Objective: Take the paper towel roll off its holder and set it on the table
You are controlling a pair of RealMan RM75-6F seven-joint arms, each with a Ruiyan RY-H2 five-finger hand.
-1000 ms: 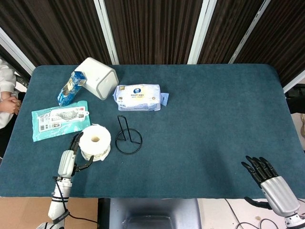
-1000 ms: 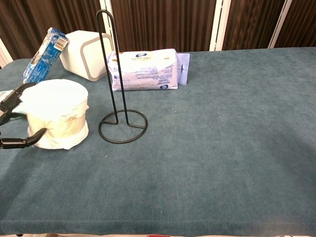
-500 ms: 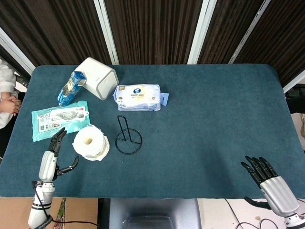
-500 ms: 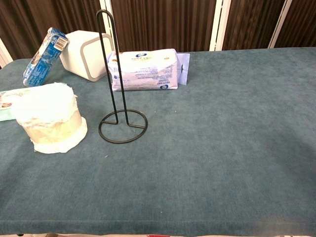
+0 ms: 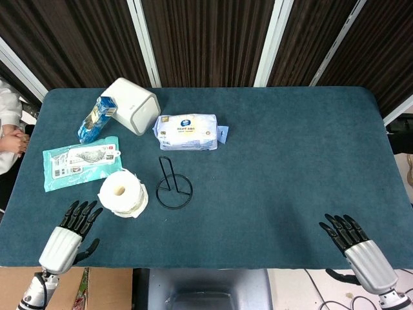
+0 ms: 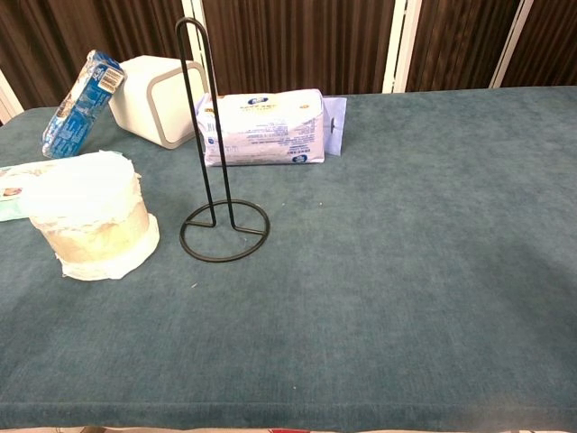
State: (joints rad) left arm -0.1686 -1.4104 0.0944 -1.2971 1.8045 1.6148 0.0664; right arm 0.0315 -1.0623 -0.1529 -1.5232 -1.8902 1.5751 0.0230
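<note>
1. Where the two views overlap, the table fills most of the frame, its teal cloth running from the dark curtain at the top to the near edge at the bottom.
2. The white bin lies on its side in the upper left of the head view, with a blue packet leaning against its left side.
3. The wipes pack lies upper centre, just right of the bin, and in the chest view it sits behind the holder's rod.
4. A flat teal pouch lies at the left, below the blue packet and just above the roll.
5. The roll stands on end on the cloth at lower left, its core hole facing up; it is off the holder, just left of it, and a loose ragged edge of paper spreads around its foot in the chest view.
6. The holder stands upright at left centre, a black wire loop rising from a ring base; nothing is on it, and it is close to the roll without touching it.
7. The left hand sits at the lower left corner of the head view, near the table's edge, below and left of the roll and apart from it; its fingers are spread and hold nothing.
8. The right hand sits at the lower right corner, fingers likewise spread and holding nothing, well apart from everything else.
</note>
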